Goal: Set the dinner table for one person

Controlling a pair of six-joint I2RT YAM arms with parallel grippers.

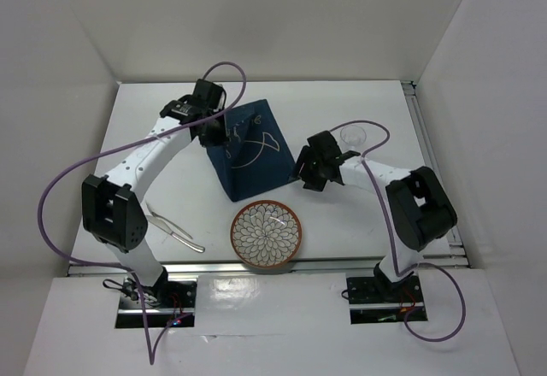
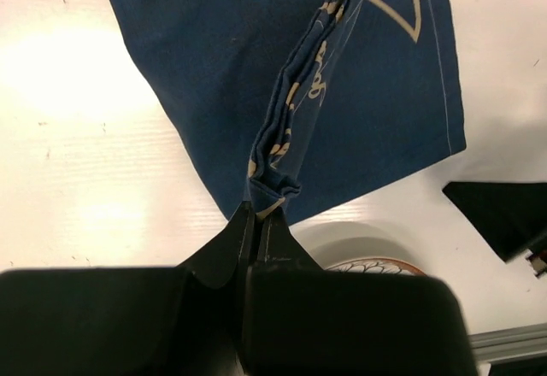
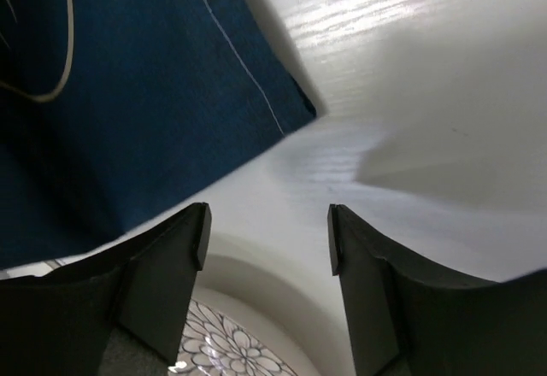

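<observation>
The white dinner table (image 1: 145, 137) holds a navy blue placemat (image 1: 256, 158) with a pale fish drawing, partly raised and askew at the middle. My left gripper (image 1: 220, 134) is shut on the placemat's left part. In the left wrist view the gripper (image 2: 260, 214) pinches a raised fold of the placemat (image 2: 291, 137). My right gripper (image 1: 305, 178) is open and empty, just off the placemat's right corner. In the right wrist view the open gripper (image 3: 265, 222) hangs over bare table below that corner of the placemat (image 3: 154, 94).
A round plate (image 1: 267, 235) with a flower pattern and a brown rim sits near the front edge, also in the left wrist view (image 2: 376, 265) and the right wrist view (image 3: 226, 346). Metal cutlery (image 1: 175, 226) lies at the front left. A clear glass (image 1: 353, 135) stands behind the right gripper.
</observation>
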